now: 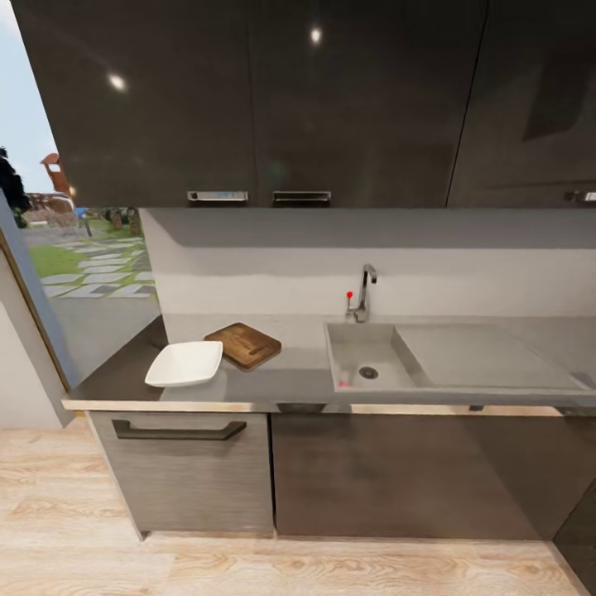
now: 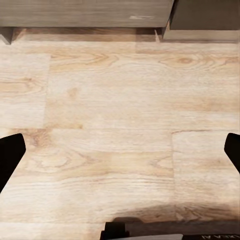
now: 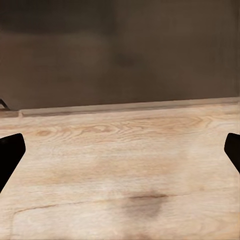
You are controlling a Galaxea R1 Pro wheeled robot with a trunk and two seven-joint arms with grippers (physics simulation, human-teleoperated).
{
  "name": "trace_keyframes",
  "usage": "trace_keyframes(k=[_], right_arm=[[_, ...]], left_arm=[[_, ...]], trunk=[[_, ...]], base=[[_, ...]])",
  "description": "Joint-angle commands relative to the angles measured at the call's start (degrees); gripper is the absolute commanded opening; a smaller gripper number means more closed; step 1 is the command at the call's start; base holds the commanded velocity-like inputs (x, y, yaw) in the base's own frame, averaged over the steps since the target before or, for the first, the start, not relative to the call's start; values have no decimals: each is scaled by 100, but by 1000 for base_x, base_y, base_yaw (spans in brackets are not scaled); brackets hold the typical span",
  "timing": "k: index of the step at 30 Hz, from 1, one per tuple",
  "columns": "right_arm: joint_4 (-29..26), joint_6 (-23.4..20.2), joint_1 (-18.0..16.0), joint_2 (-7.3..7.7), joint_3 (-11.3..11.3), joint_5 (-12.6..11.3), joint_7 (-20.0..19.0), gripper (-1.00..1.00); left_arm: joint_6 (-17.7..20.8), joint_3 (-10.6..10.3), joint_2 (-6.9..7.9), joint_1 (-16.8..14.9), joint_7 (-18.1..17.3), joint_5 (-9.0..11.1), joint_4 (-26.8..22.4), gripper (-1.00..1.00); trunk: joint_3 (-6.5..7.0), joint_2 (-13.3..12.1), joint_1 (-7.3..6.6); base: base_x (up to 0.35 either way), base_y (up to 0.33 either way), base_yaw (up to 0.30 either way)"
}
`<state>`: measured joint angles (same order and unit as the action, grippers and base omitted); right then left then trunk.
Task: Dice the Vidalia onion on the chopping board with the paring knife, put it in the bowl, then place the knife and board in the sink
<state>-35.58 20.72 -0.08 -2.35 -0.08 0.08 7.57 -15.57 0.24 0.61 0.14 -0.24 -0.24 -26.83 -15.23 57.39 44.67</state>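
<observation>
- Robot station: facing the kitchen counter from a short way back on the pale wood floor [image 2: 120, 100]; both arms hang low, each wrist camera looking down at floorboards and cabinet bases, which suits a travelling posture rather than a reaching one.
- Left gripper [image 2: 120, 152]: open; the two dark fingertips [image 2: 10, 155] sit at opposite edges of the left wrist view with nothing between them.
- Right gripper [image 3: 120, 152]: open likewise; nothing held; the dark lower cabinet front [image 3: 120, 60] lies ahead of it.
- Countertop [image 1: 281, 382]: grey slab with a thin pale front edge; the white bowl [image 1: 185, 363] sits near the left front corner; the chopping board [image 1: 242, 344] lies just behind it toward the wall, angled, apparently touching or just overlapped by the bowl's rim.
- Sink [image 1: 348, 343]: basin right of the board, drainboard wing extending toward the right end; chrome tap [image 1: 362, 291] with red knob at the back edge.
- Vidalia onion: not identifiable; a small pinkish spot lies at the basin's front wall, too small to name.
- Paring knife: not discernible.
- Judgement: task not yet begun; closing on the sink comes first.
</observation>
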Motion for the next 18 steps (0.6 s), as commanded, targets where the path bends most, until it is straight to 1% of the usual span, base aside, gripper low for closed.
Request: trace_keyframes(k=[1, 18], right_arm=[[-2, 11, -1, -2, 0, 1, 16, 100], [-2, 11, -1, -2, 0, 1, 16, 100]], left_arm=[[-8, 2, 0, 2, -2, -3, -7, 100], [-8, 2, 0, 0, -2, -3, 2, 100]], trunk=[[13, -38, -22], [319, -720, -395]], base=[[0, 0, -2], [0, 0, 0]])
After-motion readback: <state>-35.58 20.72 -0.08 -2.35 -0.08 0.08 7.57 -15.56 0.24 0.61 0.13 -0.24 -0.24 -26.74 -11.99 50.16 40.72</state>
